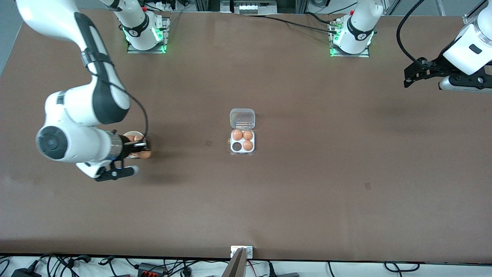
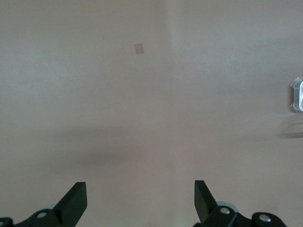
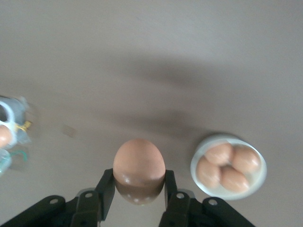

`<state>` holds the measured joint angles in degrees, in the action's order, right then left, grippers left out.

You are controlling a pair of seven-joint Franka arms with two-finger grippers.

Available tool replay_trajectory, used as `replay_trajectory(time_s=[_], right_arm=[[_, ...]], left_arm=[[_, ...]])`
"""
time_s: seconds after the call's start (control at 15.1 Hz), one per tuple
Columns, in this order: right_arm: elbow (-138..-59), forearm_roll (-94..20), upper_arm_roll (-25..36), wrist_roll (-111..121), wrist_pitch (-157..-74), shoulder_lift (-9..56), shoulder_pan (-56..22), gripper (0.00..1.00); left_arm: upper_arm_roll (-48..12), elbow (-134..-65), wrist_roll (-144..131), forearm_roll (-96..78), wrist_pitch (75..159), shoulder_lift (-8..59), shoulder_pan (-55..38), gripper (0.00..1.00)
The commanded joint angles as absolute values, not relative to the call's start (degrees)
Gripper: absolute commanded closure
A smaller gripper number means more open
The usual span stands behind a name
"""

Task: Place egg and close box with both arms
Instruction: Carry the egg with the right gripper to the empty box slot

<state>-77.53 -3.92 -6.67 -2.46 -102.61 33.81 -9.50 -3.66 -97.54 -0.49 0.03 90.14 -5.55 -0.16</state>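
My right gripper is shut on the egg, an orange-brown egg also seen in the front view, and holds it in the air just over the round white bowl. The box lies at the table's middle with its clear lid folded open. Three eggs sit in its white tray and one cell is empty. The box's edge shows in the right wrist view. My left gripper is open and empty, high over the left arm's end of the table; it also shows in the front view.
The white bowl holds four more eggs. A corner of the box lid shows in the left wrist view. Small tape marks lie on the brown table. A metal bracket sits at the table's near edge.
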Motion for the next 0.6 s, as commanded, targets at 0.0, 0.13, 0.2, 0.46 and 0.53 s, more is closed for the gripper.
replay_trajectory(time_s=[0.0, 0.13, 0.2, 0.46, 0.53], right_arm=[[-76.20, -4.31, -6.68, -8.32, -108.70, 37.00, -15.27, 1.00], [-75.94, -4.31, -6.68, -12.37, -112.83, 38.31, -19.93, 1.00], [-75.94, -4.22, -6.68, -14.92, -114.59, 39.02, -21.87, 1.00], [-75.94, -4.22, -6.68, -20.03, -123.12, 43.41, -28.55, 1.00], [-75.94, -4.22, -6.68, -21.95, -124.61, 44.37, -29.78, 1.00]], left_arm=[[-3.69, -95.80, -0.26, 0.97, 88.86, -4.83, -0.18, 0.00], [-3.78, -95.80, -0.26, 0.97, 88.86, -4.83, -0.18, 0.00], [-3.78, -95.71, -0.35, 0.97, 88.86, -4.83, -0.18, 0.00], [-3.78, -95.80, -0.35, 0.88, 88.86, -4.83, -0.18, 0.00], [-3.78, -95.80, -0.35, 0.97, 88.86, -4.83, -0.18, 0.00]])
